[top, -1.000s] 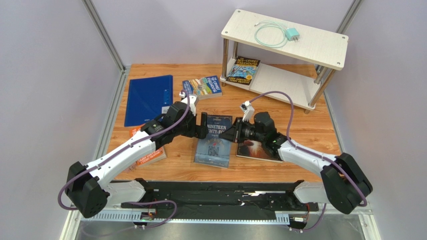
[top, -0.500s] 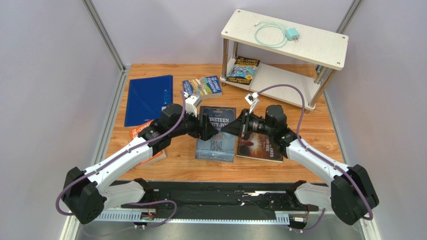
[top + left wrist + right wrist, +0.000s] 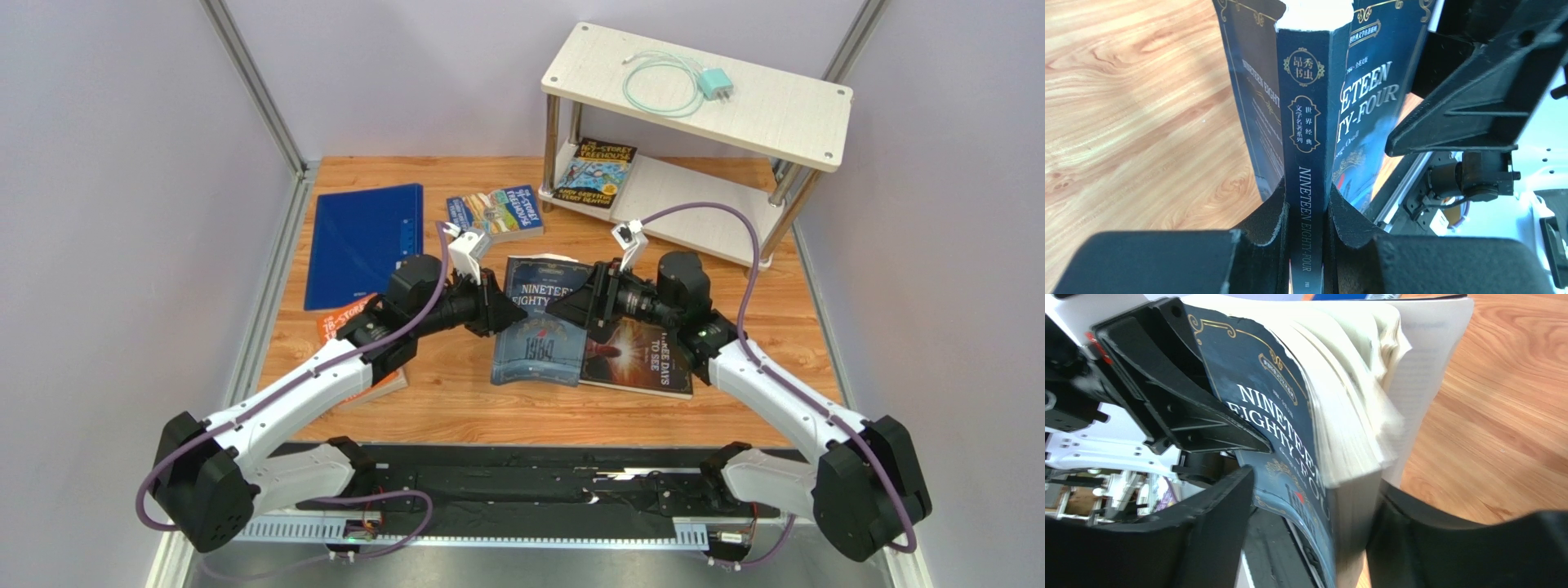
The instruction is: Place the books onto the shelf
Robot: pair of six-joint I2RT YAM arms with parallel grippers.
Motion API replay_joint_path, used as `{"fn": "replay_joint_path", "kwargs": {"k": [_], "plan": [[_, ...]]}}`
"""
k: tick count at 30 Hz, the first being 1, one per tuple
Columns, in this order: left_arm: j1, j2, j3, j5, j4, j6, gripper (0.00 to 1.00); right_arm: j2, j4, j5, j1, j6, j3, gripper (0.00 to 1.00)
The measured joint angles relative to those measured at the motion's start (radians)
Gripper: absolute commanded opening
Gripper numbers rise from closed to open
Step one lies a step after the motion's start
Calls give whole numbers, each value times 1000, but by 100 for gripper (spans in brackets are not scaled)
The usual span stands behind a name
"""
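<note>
Left gripper [image 3: 1308, 187] is clamped on the spine of the dark paperback [image 3: 540, 337], with a pad pressed on each side of it. Right gripper [image 3: 1315, 484] sits at the opposite, page edge with its jaws apart. The book is between them with a visible gap on the cover side, so I read that one as not gripping. The book is mid-table [image 3: 761, 306], tilted up, covers splaying. I can't tell if its near end touches the wood. In the overhead view its long axis runs roughly 12 to 6, spine facing 9, pages facing 3. The shelf [image 3: 699, 196] is at about 1 o'clock from the book, well apart, on the right arm's side. So the right arm is nearer, but the left one has the load. One blue book [image 3: 595, 172] sits at the 9 o'clock end of the lower board. My call: hand the book over to the right gripper, then let go with the left. The right gripper should stay and close on the page edge before the left one opens.
</note>
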Motion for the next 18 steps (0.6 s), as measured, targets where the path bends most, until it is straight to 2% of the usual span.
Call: {"fn": "replay_joint_path", "kwargs": {"k": [5,11,18], "plan": [[3,18,33,34,-26,7,0,-109,-33,59,-2,-30,-64,99],[18,57,95,128,-36,5,0,-275,47,50,-58,-6,-216,100],[35,137,168,211,12,-27,0,-298,105,13,-69,20,-264,100]]}}
